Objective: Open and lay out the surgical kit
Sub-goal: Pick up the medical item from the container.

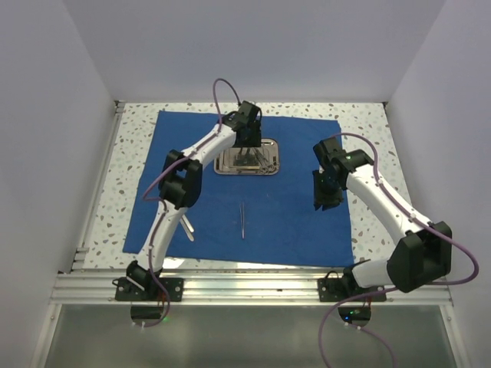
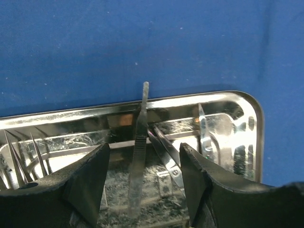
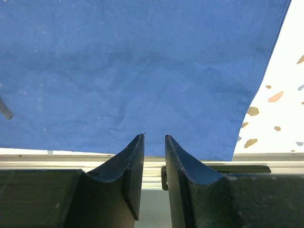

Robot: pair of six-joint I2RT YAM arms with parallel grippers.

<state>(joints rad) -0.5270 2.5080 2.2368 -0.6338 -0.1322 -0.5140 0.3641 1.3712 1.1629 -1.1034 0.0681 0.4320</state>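
Progress: roughly midway. Cloth [image 1: 291,199] spread flat on worktop [image 1: 368,123], tray [image 1: 270,167] on its far half, three instruments [image 1: 242,221] laid out nearer. Left tool [image 2: 145,152] wide open astride a flat handle [image 2: 139,156] in tray, gripping nothing; right tool [image 3: 154,137] barely parted, empty. Several left inside.

My top camera looks down from behind me over the whole blue cloth [image 1: 291,222]. My left wrist camera hangs close over the steel tray [image 2: 223,99], my right close over the cloth's near right corner; the top view shares both.
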